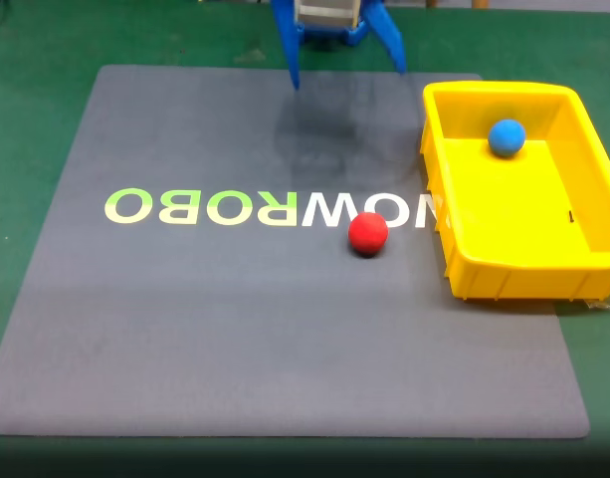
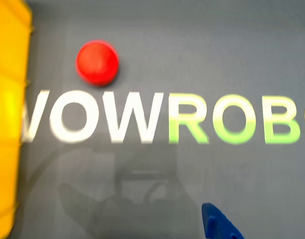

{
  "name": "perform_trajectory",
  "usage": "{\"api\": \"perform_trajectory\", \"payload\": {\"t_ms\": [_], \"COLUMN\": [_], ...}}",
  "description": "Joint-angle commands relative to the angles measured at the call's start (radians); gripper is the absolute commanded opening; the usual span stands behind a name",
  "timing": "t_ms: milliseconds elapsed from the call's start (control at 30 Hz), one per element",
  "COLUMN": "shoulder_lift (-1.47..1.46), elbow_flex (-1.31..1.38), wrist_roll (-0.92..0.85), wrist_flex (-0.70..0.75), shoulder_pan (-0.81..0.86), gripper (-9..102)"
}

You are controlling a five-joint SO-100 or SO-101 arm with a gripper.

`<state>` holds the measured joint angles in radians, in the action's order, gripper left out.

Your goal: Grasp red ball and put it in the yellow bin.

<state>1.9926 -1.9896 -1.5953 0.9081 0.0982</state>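
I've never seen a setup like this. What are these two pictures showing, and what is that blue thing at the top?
The blue thing is a robot arm's hand, two fingers spread open and holding nothing. The fixed view looks down at the table from in front; the wrist view comes from a camera riding on the arm, so one blue finger pokes in at the bottom. On the grey mat lies a red ball, beside a yellow bin that holds a blue ball.

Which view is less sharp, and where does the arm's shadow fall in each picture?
The wrist view is softer: the red ball and the mat lettering have blurred edges. There the shadow lies below the lettering; in the fixed view it lies under the gripper, left of the yellow bin.
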Motion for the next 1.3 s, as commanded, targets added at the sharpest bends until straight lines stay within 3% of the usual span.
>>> {"api": "perform_trajectory", "payload": {"t_ms": [0, 367, 567, 1267], "shoulder_lift": [-0.167, -0.672, -0.759, -1.002], "elbow_flex": [0.163, 0.566, 0.591, 0.856], "wrist_roll": [0.015, 0.018, 0.032, 0.075], "wrist_flex": [-0.100, -0.135, -0.212, -0.199], "shoulder_pan": [-0.020, -0.052, -0.106, -0.141], "gripper": [49, 48, 48, 46]}}
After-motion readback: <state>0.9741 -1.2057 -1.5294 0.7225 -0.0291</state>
